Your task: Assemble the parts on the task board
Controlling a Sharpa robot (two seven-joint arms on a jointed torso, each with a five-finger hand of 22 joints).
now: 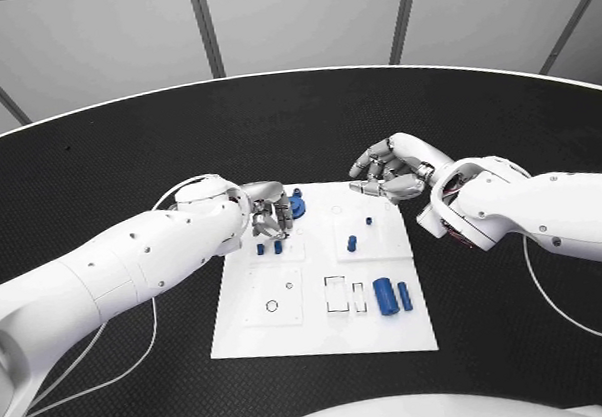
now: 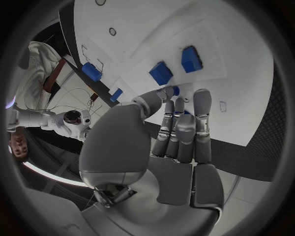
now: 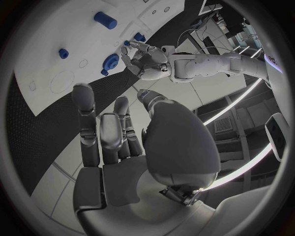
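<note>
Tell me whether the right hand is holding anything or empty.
Empty. The right hand has its fingers bent with nothing between them in the right wrist view, and it hovers by the white board's far edge.

The white task board (image 1: 330,338) lies flat on the table. Blue parts (image 1: 388,296) lie near its right edge; others, possibly pegs (image 1: 351,243), stand mid-board.

left robot hand (image 1: 268,215) curled, right robot hand (image 1: 393,171) — fingers bent

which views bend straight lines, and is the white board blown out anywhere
Head view: the white task board keeps nearly straight edges, evenly lit, with its outlines readable. Left wrist view: fisheye curves the board's edge, and its surface is bright with faint detail behind the silver left hand. Right wrist view: the same curving.
</note>
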